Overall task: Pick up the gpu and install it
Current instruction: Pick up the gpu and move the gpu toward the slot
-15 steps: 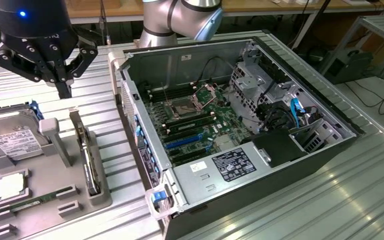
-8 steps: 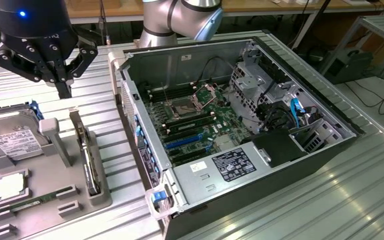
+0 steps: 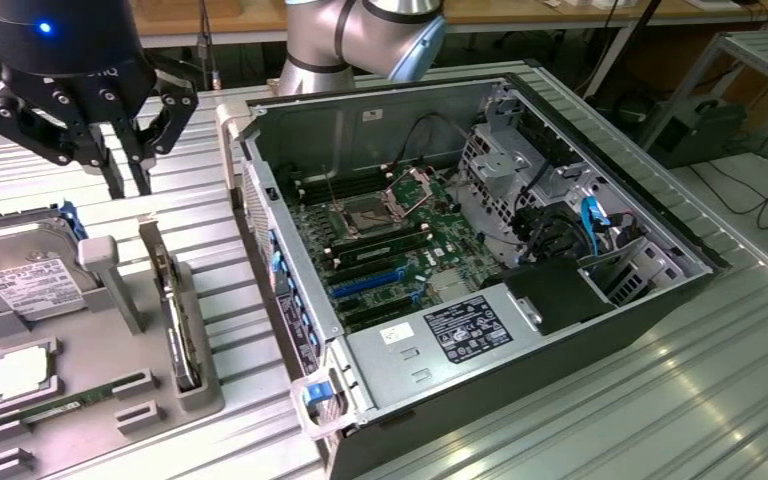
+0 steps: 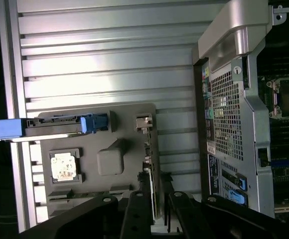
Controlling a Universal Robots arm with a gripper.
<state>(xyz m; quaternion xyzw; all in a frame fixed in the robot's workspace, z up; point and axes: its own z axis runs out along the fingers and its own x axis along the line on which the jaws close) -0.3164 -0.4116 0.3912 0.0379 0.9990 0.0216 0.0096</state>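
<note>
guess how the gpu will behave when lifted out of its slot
Likely stiff: the gpu is a thin flat board standing on edge in the holder. Probably light for its length, being so thin. It may tip sideways if pushed, since only the slot props it.

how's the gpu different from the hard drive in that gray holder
The gpu stands on its thin edge in a slot, and the hard drive also stands on edge, with its broad face to the side. The gpu looks dark and slim; the hard drive is thicker and silver, with a white label. The gpu sits on the side nearest the computer case, the hard drive on the far side. Both sit in the gray holder.
</note>
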